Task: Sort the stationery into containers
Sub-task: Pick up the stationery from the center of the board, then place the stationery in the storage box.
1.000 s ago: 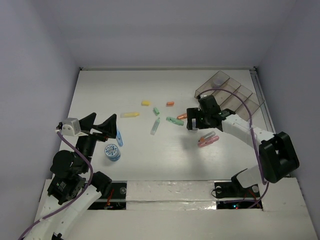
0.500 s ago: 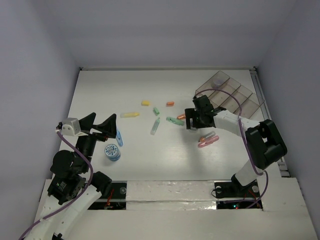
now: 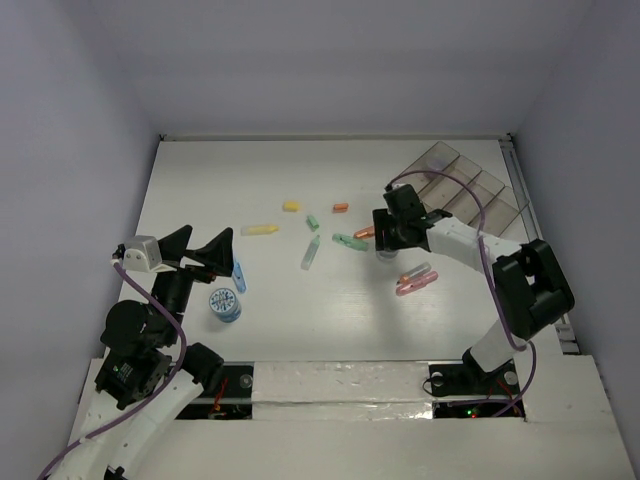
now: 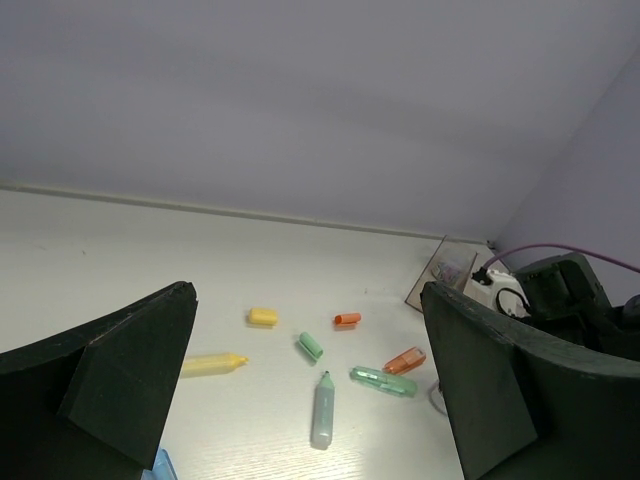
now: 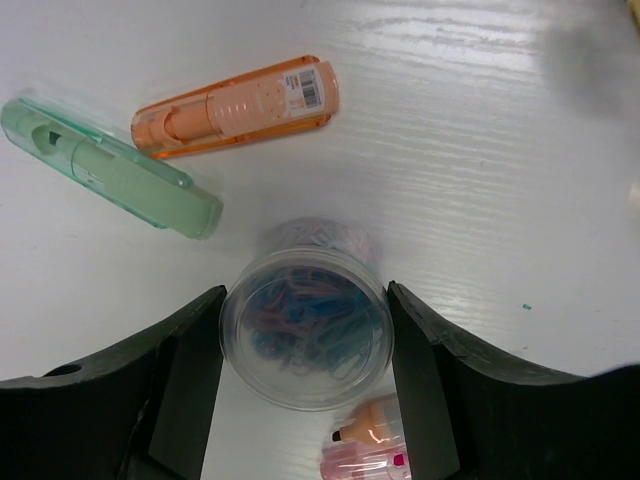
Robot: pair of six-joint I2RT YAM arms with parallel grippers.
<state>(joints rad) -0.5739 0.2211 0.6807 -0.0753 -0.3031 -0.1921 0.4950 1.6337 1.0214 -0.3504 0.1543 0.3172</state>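
The round tub of paper clips [image 5: 305, 338] stands pinched between the fingers of the right hand [image 5: 305, 300], right of centre overhead; the bins [image 3: 470, 190] lie just to upper right; the left hand [image 3: 205, 247], spread, sits well away.

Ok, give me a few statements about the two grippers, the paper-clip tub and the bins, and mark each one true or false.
1. The right gripper has its fingers against both sides of a clear round tub of paper clips. True.
2. That tub is already inside one of the bins. False: it stands on the table, next to an orange stick and a green stick.
3. The left gripper is holding the blue roll. False: it is open and empty, and the roll lies on the table beside it.
4. The clear bins sit at the far right of the table. True.
5. The yellow marker lies in a bin. False: it lies on the open table, left of centre.
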